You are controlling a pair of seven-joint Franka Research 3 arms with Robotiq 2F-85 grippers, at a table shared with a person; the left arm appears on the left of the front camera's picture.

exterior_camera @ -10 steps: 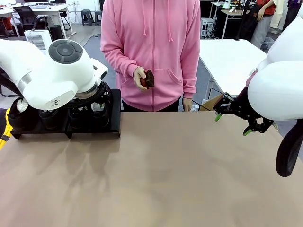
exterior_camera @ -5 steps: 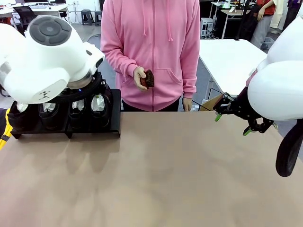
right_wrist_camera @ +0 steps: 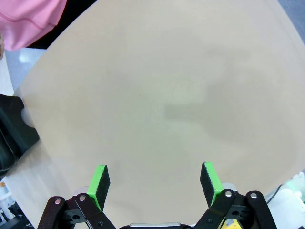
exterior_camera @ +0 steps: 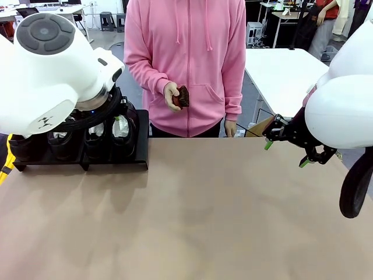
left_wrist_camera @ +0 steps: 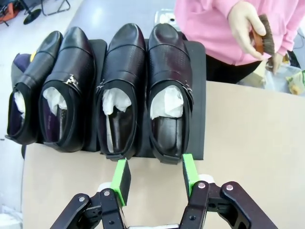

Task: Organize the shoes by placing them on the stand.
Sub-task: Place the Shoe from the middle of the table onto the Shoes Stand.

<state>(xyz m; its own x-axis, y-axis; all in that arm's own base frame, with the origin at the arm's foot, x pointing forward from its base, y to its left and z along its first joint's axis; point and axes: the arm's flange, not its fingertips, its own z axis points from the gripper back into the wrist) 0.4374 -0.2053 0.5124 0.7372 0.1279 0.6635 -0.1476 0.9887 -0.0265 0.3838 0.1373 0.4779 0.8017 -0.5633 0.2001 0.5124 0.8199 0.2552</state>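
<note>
We see four glossy black shoes (left_wrist_camera: 119,90) with white paper inside, a matte black stand (left_wrist_camera: 199,95), green pads on our black left gripper (left_wrist_camera: 156,175), a pink hoodie (exterior_camera: 186,52), a tan table (exterior_camera: 204,221)

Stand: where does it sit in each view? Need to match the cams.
Front view: the stand sits at the table's far left edge, partly behind the left arm, shoes on it.
Left wrist view: upper middle, just beyond the left end effector, carrying four shoes side by side.
Right wrist view: a dark corner at the left edge, probably the stand.
Shared landmark: the person's pink sweatshirt.
</note>
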